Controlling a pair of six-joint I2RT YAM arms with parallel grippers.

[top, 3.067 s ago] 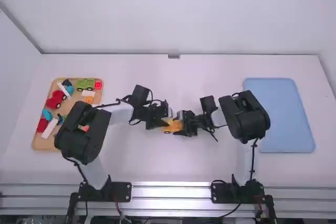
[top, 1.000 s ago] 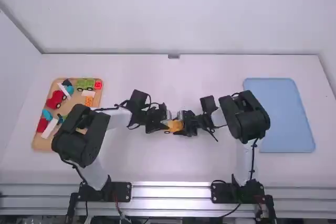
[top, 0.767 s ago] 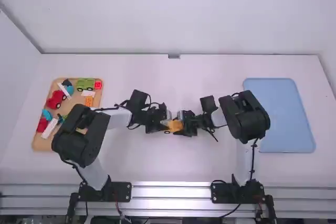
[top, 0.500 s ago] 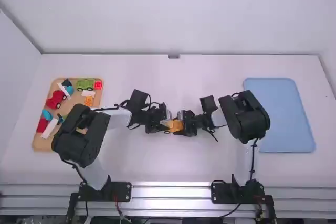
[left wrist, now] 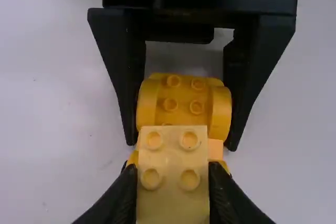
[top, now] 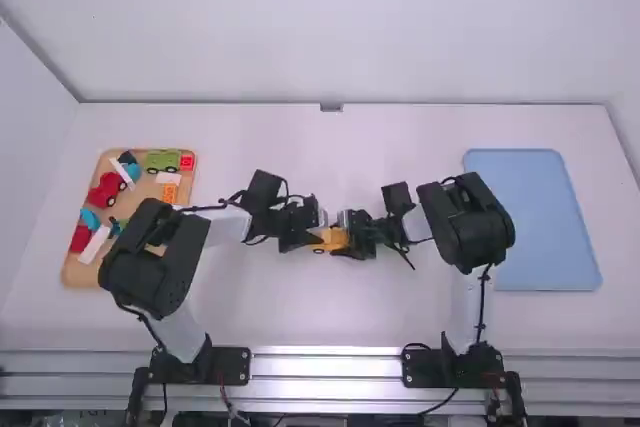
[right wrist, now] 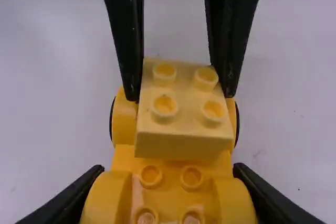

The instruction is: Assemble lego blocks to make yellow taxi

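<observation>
Near the table's middle in the high view, my left gripper (top: 312,231) and my right gripper (top: 345,237) face each other over the yellow car base (top: 332,240). In the left wrist view a pale yellow four-stud brick (left wrist: 172,198) is clamped by my left gripper (left wrist: 172,184). My right gripper (right wrist: 169,182) grips the wheeled base (right wrist: 170,174) by its rounded sides in the right wrist view. That brick (right wrist: 184,114) lies over the base's wheel end, beside its open studs; whether it is seated or just above is unclear.
At the left, a wooden tray (top: 75,272) holds a red car (top: 107,189), a green vehicle (top: 162,160), an orange block (top: 170,191) and several loose pieces, with the left arm's elbow over its near right part. A blue tray (top: 535,217) lies on the right.
Compared with about three seconds ago, the left arm's elbow and wrist have shifted slightly toward the camera, uncovering more of the wooden tray. The right arm has stayed in place.
</observation>
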